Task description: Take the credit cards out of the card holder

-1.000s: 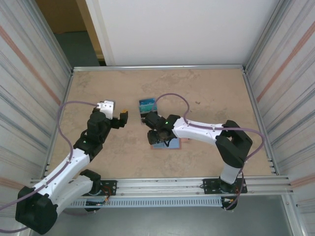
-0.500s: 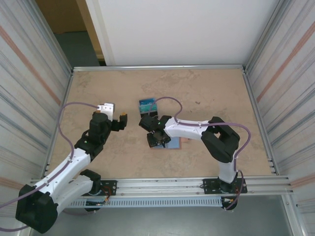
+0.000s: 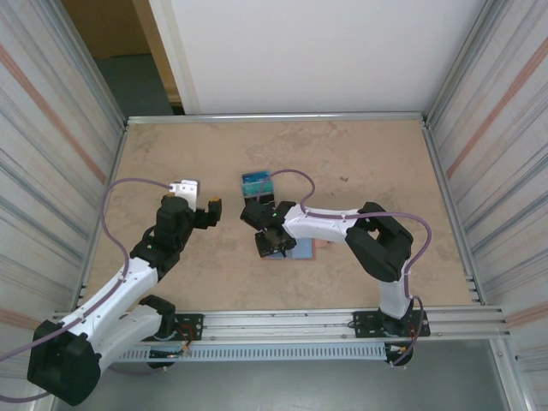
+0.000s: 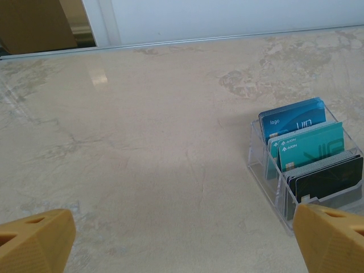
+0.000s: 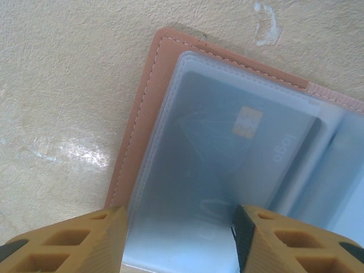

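The salmon-pink card holder (image 5: 142, 114) lies open on the table, its clear sleeves facing up; it also shows under the right arm's wrist (image 3: 318, 249). A pale blue credit card (image 5: 227, 148) with a gold chip sits inside the top sleeve. My right gripper (image 5: 179, 239) points down onto it with the jaws half apart, one finger against each long edge of the sleeved card. From above, the right gripper (image 3: 272, 242) covers the holder's left half. My left gripper (image 3: 212, 205) hovers wide open to the left, with bare table between its fingers (image 4: 34, 239).
A clear plastic rack (image 4: 307, 165) holding several upright blue, teal and black cards stands just beyond the holder (image 3: 256, 182), close to the left gripper's right finger. Metal walls enclose the table. Bare tabletop lies at the back and on the right.
The right arm's elbow has swung left and folded in, while its gripper stayed on the card holder and its jaws narrowed slightly. The left arm has barely moved.
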`<action>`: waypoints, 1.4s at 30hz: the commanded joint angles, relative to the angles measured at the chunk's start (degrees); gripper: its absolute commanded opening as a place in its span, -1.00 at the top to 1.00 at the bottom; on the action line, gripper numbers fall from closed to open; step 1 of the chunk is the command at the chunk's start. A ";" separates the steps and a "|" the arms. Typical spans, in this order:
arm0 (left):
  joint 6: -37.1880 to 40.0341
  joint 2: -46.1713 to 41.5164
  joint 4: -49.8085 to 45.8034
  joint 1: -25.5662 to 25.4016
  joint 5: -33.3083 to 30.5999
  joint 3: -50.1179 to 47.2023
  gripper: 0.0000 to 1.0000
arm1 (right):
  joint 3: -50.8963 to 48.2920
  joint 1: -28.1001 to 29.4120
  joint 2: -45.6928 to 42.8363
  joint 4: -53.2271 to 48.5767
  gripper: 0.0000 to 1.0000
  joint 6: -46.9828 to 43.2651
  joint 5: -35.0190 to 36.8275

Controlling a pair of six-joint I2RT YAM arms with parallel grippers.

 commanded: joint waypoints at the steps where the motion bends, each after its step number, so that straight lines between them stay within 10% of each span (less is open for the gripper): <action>1: -0.72 -0.10 -0.39 0.14 -0.21 -0.43 -0.97 | 0.03 -0.05 2.00 -3.10 -0.05 0.04 2.61; 27: 0.23 -2.02 -0.87 0.17 2.09 0.20 -0.97 | -9.14 -5.64 -8.70 4.69 0.36 -1.72 -4.61; 42: -0.28 -6.71 -0.94 -1.61 2.34 -0.17 -0.97 | -6.22 0.60 -7.66 5.74 0.73 -4.78 -9.11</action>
